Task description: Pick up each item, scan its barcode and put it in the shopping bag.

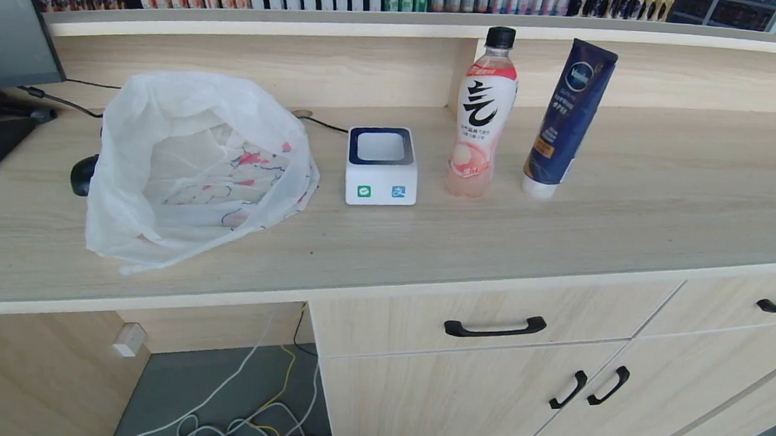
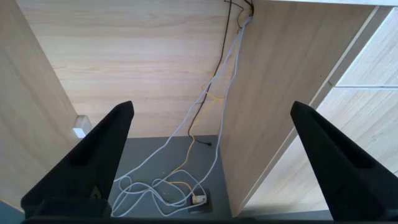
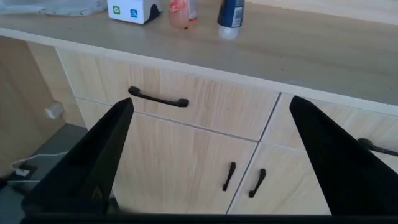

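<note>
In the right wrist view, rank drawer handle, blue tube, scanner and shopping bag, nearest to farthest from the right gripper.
From the right gripper:
1. Drawer handle, just below the counter edge.
2. Blue tube, on the counter, rightmost item.
3. Scanner, farther left on the counter.
4. Shopping bag, leftmost.

Head view down over counter (image 1: 665, 194); wrist views low, facing cabinets (image 3: 186, 162) (right sharing scanner (image 3: 132, 10)).
</note>
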### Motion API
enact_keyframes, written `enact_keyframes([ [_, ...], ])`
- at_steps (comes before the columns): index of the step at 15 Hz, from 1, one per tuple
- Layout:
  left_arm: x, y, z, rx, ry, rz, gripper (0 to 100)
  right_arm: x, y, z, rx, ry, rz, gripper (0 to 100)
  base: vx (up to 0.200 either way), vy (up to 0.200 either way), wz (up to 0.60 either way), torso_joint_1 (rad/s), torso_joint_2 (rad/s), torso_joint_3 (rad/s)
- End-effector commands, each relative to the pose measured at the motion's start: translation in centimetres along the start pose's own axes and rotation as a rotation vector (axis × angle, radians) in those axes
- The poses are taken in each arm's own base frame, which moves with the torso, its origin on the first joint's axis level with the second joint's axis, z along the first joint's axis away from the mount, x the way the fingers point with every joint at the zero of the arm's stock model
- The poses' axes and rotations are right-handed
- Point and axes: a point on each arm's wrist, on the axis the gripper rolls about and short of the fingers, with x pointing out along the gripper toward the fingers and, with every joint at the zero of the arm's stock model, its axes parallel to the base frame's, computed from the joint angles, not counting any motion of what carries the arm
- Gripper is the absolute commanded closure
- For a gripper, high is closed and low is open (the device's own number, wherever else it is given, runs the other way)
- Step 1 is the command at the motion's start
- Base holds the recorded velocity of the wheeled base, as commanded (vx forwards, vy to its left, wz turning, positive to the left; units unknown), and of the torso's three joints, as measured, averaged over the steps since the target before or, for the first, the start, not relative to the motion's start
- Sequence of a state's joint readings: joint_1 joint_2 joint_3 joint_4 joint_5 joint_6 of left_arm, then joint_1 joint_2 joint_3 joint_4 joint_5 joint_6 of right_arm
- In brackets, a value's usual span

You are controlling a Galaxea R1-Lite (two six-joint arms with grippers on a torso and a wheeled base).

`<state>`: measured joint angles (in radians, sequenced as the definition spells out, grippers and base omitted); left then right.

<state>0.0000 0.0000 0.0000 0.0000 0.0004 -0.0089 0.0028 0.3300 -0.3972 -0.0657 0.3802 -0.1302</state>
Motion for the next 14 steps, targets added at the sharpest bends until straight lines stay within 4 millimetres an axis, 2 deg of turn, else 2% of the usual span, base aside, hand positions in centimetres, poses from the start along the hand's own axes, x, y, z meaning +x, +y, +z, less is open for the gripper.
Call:
enact_keyframes([
  [1, 0.0, 0.0, 0.0, 0.0, 0.0, 0.001, 0, 2.3, -1.0, 1.7, 0.022, 0.051, 0.063, 0, 0.0, 0.0, 0.0, 0.0, 0.0, 0.0],
  [2, 0.0, 0.0, 0.0, -0.002, 0.002, 0.0, 0, 3.5, -1.3, 2.4, 0.042, 0.056, 0.201, 0, 0.0, 0.0, 0.0, 0.0, 0.0, 0.0],
  [4, 0.0, 0.0, 0.0, 0.0, 0.0, 0.0, 0, 4.2, -1.2, 2.2, 0.061, 0.068, 0.331, 0, 0.0, 0.0, 0.0, 0.0, 0.0, 0.0],
  [7, 0.0, 0.0, 0.0, 0.0, 0.0, 0.0, 0, 4.2, -0.7, 1.7, 0.119, 0.074, 0.465, 0, 0.0, 0.0, 0.0, 0.0, 0.0, 0.0],
  [8, 0.0, 0.0, 0.0, 0.0, 0.0, 0.0, 0, 5.1, -0.9, 2.9, 0.14, 0.061, 0.489, 0, 0.0, 0.0, 0.0, 0.0, 0.0, 0.0],
  [9, 0.0, 0.0, 0.0, 0.0, 0.0, 0.0, 0, 6.6, -1.1, 3.7, 0.142, 0.082, 0.493, 0, 0.0, 0.0, 0.0, 0.0, 0.0, 0.0],
  [11, 0.0, 0.0, 0.0, 0.0, 0.0, 0.0, 0, 9.3, -1.3, 3.9, 0.13, 0.095, 0.494, 0, 0.0, 0.0, 0.0, 0.0, 0.0, 0.0],
  [14, 0.0, 0.0, 0.0, 0.0, 0.002, 0.001, 0, 14.1, -1.7, 4.8, 0.027, 0.059, 0.457, 0, 0.0, 0.0, 0.0, 0.0, 0.0, 0.0],
])
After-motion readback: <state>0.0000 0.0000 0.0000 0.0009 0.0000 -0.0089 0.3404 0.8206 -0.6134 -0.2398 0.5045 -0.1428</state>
